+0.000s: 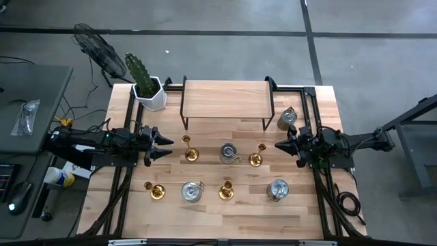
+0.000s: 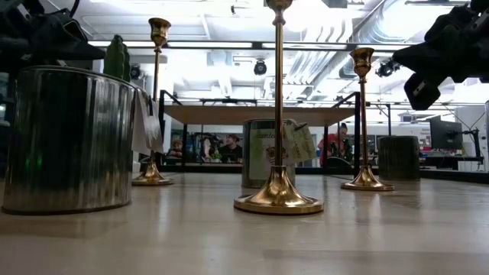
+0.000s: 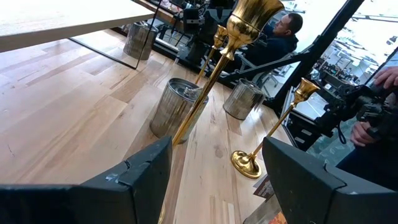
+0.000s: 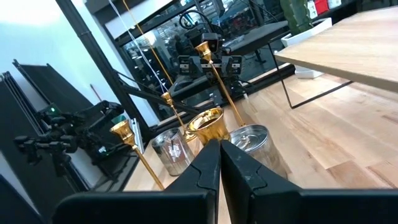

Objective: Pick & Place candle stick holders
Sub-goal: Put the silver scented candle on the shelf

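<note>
A pale butcher-block wooden surface [image 1: 225, 219] sits in a workshop with a grey concrete floor; a low wooden riser shelf on black wire legs [image 1: 225, 99] stands at its far edge, and a white hexagonal pot with a green cactus [image 1: 151, 94] occupies the far left corner.

The candle stick holders are spread over the middle and near half. Along the middle row: a slim gold candlestick with a round flared base [image 1: 190, 154], a squat silver metal cup [image 1: 229, 152], and another gold candlestick [image 1: 256, 158]. Along the near row: a gold candlestick [image 1: 156, 192], a silver cup [image 1: 192, 192], a gold candlestick [image 1: 226, 190] and a silver cup [image 1: 278, 190]. One more silver cup [image 1: 287, 117] stands by the shelf's right leg.

My left gripper [image 1: 166, 145] hovers near the left edge with its fingers apart, gripping nothing, aimed at the nearest gold candlestick of the middle row. In my left wrist view that stem [image 3: 205, 93] rises between my two fingers [image 3: 140, 171], tilted across the frame. My right gripper [image 1: 278, 145] waits near the right edge, fingers pressed together and empty.

Both my grippers are standing still, with no approach to that candlestick under way. To do it well I should centre the thin stem between my fingers, close low on the stem where it is steadier, and lift straight up so the flared base clears the silver cup beside it. The stem is slick and top-heavy; an off-centre pinch could tip it.
</note>
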Tool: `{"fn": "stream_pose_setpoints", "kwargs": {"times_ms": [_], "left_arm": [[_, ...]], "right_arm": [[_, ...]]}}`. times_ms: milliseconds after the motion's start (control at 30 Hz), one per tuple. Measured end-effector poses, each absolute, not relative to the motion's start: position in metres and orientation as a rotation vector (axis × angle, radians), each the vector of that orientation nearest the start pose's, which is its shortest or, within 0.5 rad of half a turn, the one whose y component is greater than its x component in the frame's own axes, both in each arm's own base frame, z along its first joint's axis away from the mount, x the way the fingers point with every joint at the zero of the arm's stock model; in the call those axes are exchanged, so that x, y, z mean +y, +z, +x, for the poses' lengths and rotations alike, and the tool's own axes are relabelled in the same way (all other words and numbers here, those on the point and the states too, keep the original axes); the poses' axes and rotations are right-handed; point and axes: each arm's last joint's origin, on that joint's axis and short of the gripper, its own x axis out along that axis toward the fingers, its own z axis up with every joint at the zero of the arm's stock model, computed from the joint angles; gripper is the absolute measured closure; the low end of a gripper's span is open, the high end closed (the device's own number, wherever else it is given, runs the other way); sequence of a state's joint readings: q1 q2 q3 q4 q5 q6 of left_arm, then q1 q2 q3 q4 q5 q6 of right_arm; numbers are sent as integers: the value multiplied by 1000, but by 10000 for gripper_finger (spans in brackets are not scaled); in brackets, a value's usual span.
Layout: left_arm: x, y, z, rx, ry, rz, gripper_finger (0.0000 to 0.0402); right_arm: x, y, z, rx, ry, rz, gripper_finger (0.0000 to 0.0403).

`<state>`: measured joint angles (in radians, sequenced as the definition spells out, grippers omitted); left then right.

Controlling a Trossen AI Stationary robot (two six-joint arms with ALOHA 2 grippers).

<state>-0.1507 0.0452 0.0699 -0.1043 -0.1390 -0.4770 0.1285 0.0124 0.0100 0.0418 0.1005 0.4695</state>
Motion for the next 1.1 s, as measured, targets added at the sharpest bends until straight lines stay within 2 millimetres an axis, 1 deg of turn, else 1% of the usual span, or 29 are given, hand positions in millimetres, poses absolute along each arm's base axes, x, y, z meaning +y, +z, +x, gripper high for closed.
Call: {"fn": "stream_pose_setpoints", "kwargs": {"times_ms": [267, 400, 533, 633, 900, 1100], "left_arm": [[-10, 174, 95, 80, 8, -465, 156], [-10, 174, 95, 80, 7, -465, 156], [-10, 174, 95, 80, 7, -465, 156], [-10, 174, 95, 80, 7, -465, 156], [-10, 174, 95, 80, 8, -465, 156], [-10, 174, 95, 80, 8, -465, 156]], "right_arm": [[10, 170, 97, -31, 39, 477, 398], [11, 170, 97, -14, 91, 477, 398], [11, 170, 97, -8, 72, 476, 398], [9, 175, 95, 43, 2, 469, 398], [-2, 207, 85, 153, -263, 455, 398], [-10, 224, 83, 232, -428, 618, 398]]}}
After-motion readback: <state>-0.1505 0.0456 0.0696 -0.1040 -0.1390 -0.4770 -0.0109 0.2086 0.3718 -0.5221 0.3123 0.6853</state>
